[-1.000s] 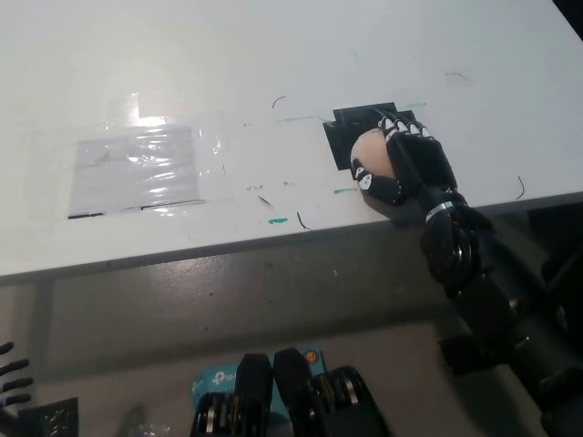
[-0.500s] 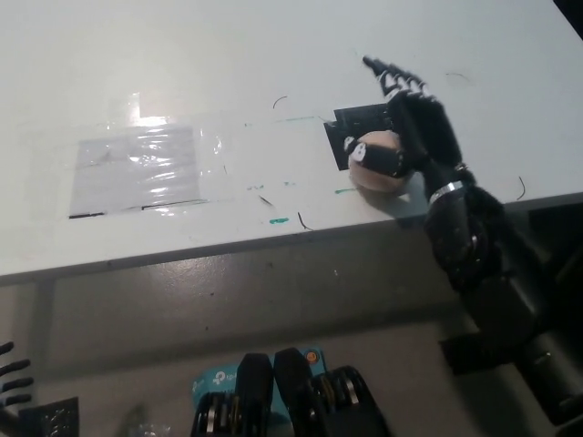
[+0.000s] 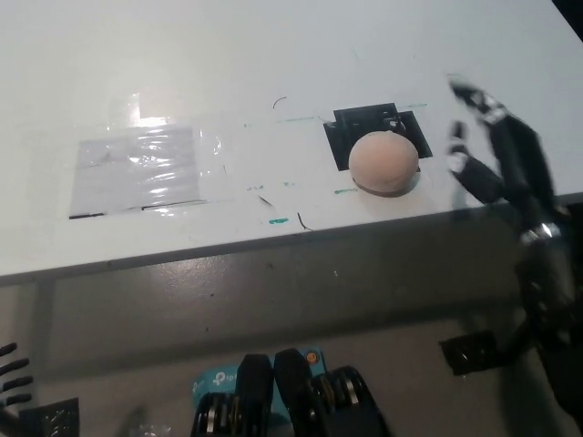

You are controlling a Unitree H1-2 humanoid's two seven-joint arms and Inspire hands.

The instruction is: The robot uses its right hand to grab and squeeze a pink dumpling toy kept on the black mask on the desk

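- A pink dumpling toy (image 3: 384, 163) is seen right of centre in the upper half of the frame, round and pale, resting on a black mask (image 3: 363, 125) that is laid flat on the white desk (image 3: 273, 55).
- The toy is set over the lower right part of the mask, so that dark corners of the mask are left showing above and to the left of it.
- The black right hand (image 3: 492, 150) is pictured at the right edge of the frame, just beside the toy but clear of it, with its fingers (image 3: 472, 94) spread apart and nothing held; the hand is blurred.
- The black forearm is seen running down the right edge, beyond the desk's front edge.
- A taped, glossy transparent sheet (image 3: 137, 168) is shown lying flat on the desk at the left of the frame, well apart from the toy.
- Small green marks (image 3: 278, 220) are visible on the desk between the sheet and the mask.
- The left hand (image 3: 11, 387) is caught only partly at the lower left corner, below the desk; its state cannot be told.
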